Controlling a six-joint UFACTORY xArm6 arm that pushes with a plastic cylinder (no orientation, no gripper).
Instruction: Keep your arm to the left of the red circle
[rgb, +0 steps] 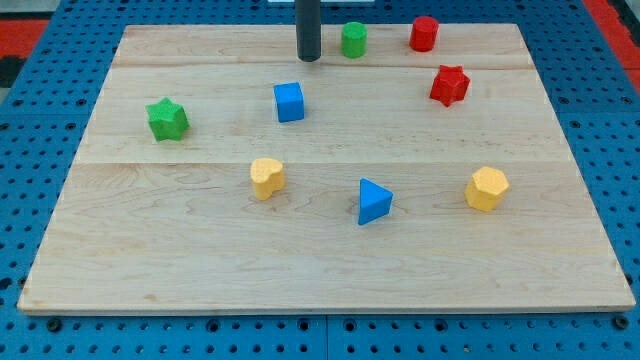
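Observation:
The red circle block (424, 33) stands near the view's top right of the wooden board (200, 260). My tip (308, 58) rests on the board near the top edge, well to the left of the red circle, with the green circle block (354, 40) between them. The tip touches no block. A blue cube (289, 102) sits just below the tip.
A red star (450, 85) lies below the red circle. A green star (167, 119) is at the left. A yellow heart-like block (267, 178), a blue triangle (374, 201) and a yellow hexagon (487, 188) lie across the middle. Blue pegboard surrounds the board.

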